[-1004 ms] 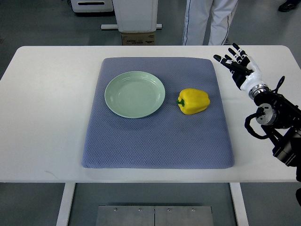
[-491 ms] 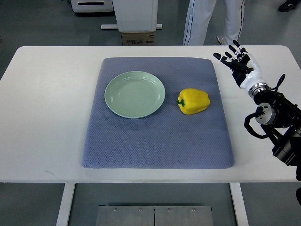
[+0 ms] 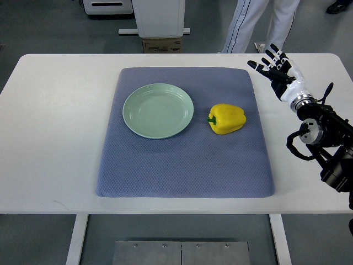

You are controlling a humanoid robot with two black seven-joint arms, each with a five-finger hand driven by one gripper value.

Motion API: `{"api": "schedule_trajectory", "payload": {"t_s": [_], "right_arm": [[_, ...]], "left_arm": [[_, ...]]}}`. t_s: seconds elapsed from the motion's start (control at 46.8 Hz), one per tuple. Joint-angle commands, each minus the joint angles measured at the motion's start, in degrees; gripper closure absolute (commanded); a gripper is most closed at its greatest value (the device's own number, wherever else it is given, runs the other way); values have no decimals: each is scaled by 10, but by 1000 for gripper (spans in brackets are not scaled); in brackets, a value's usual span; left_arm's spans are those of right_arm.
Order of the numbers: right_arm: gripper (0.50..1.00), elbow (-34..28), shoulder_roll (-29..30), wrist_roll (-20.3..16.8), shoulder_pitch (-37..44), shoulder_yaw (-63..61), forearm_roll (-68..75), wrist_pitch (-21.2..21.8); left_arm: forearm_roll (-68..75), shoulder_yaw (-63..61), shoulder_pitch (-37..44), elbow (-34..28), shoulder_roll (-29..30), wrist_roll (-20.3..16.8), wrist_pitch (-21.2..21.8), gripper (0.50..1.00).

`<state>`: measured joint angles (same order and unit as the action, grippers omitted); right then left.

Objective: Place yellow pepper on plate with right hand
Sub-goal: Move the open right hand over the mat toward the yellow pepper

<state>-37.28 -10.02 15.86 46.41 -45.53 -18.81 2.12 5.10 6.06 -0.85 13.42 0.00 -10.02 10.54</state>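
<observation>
Yellow pepper [image 3: 226,118]: lying on its side on the grey-blue mat [image 3: 182,165], just right of the plate and apart from it, green stem turned toward the plate
Plate [image 3: 158,110]: pale green, bare, on the mat's far-left part
Right hand [image 3: 278,74]: over the white table [image 3: 55,138], beyond the mat's far-right corner, well apart from the pepper, on the side away from the plate
Fingers [image 3: 259,65]: spread wide, holding nothing
Left hand: not visible
Done: nothing yet, pepper untouched
Left: reach to the pepper, grasp, lift, carry to the plate, release
Person: white trouser legs [image 3: 259,25] past the table's far edge
</observation>
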Motion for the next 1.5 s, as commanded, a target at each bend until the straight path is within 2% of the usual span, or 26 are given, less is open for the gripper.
{"api": "schedule_trajectory", "payload": {"t_s": [0.0,0.876,1.089,1.324,1.474], "right_arm": [[500,0,0,1,-1,0,0,0],[504,-2,-4,2,0,17,-3,0],[507,-31,-50,44,17,84,-61,28],[507,-68,-83,50,36,115,-153,43],[507,-74,-88,97,51,160,-243,43]], "left_arm": [[0,0,1,0,0,0,0,500],[0,0,1,0,0,0,0,500],[0,0,1,0,0,0,0,500],[0,0,1,-1,0,0,0,500],[0,0,1,0,0,0,0,500]]}}
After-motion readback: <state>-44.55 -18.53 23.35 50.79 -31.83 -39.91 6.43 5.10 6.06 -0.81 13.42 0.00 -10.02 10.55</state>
